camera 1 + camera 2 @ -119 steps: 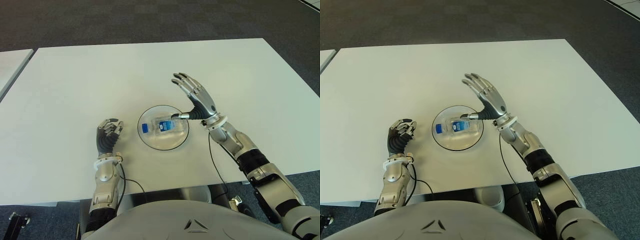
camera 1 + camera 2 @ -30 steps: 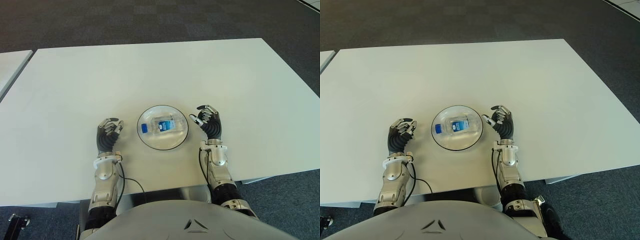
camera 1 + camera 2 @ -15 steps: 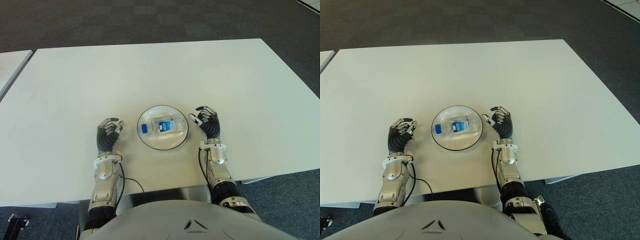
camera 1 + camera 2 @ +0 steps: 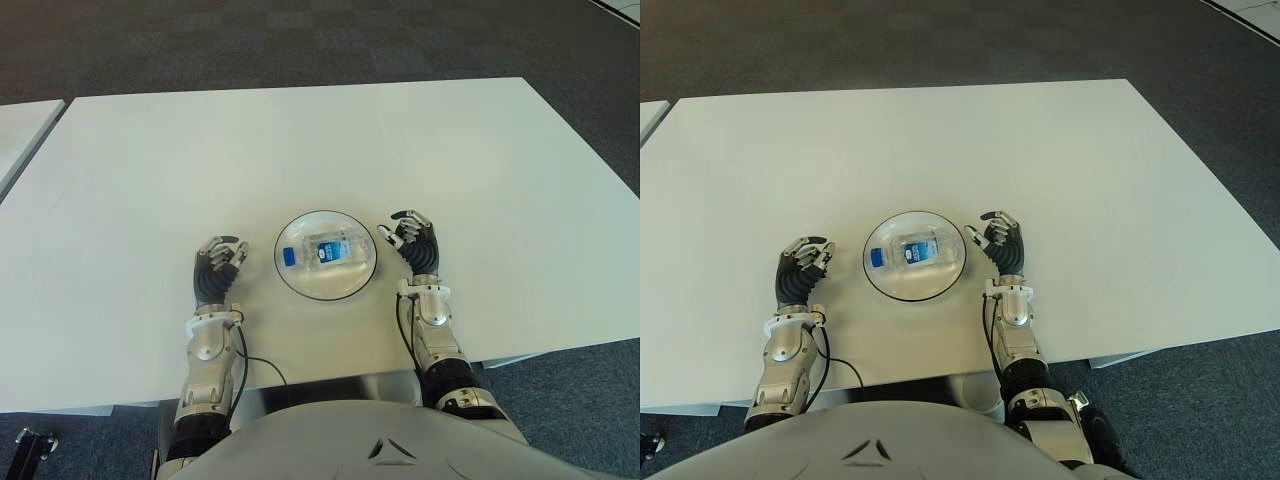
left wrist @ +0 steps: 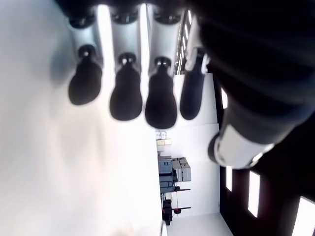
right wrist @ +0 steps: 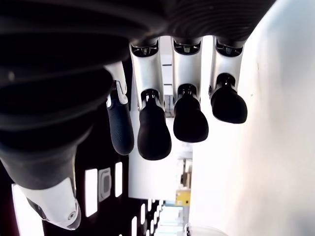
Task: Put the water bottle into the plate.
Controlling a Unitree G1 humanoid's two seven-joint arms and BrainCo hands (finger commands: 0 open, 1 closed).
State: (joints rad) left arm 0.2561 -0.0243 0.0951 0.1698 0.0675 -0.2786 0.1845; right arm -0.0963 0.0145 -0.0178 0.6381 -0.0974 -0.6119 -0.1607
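The water bottle (image 4: 327, 250) lies in the plate (image 4: 300, 286) at frame centre, task apparently complete; my right hand (image 4: 414, 246) and left hand (image 4: 214, 270) flank it, curled and empty.

The bottle (image 4: 327, 249) lies on its side in the plate (image 4: 300, 278); the plate sits on the table (image 4: 300, 150), near its front edge; the left hand (image 4: 215, 270) is just left of the plate; the right hand (image 4: 415, 245) just right of it.

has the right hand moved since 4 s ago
Yes. The right hand has pulled back from over the plate toward the robot, and now shows just right of it, fingers curled, empty.
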